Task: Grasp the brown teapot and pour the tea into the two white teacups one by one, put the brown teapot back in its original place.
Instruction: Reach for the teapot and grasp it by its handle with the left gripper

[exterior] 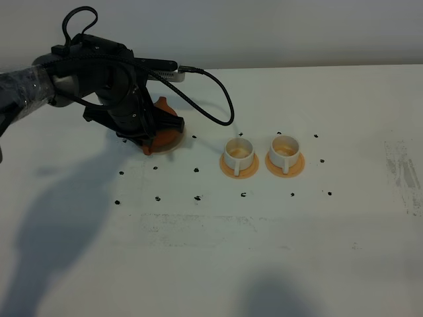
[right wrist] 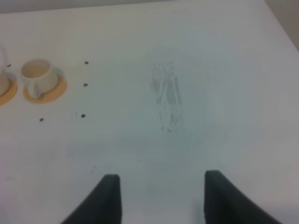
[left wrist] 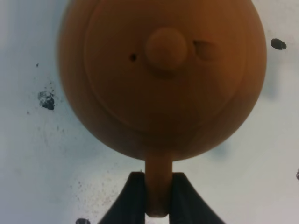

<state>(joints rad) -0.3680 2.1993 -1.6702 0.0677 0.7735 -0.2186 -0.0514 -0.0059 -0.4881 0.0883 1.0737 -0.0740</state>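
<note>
The brown teapot (exterior: pixel 166 134) is at the left of the table, mostly hidden under my left arm. In the left wrist view the teapot (left wrist: pixel 163 74) is seen from above, with its knobbed lid. My left gripper (left wrist: pixel 159 198) is shut on its straight handle. A pale edge under the teapot may be the cream saucer (exterior: pixel 173 150); I cannot tell whether the pot rests on it. The two white teacups (exterior: pixel 238 152) (exterior: pixel 285 148) stand side by side on orange saucers, right of the teapot. My right gripper (right wrist: pixel 161 198) is open and empty over bare table, with one cup (right wrist: pixel 37 74) far off.
Small black marks (exterior: pixel 196 171) dot the white table around the teapot and cups. A grey scuffed patch (exterior: pixel 403 168) lies near the right edge. A black cable (exterior: pixel 218 99) loops from my left arm over the table behind the cups.
</note>
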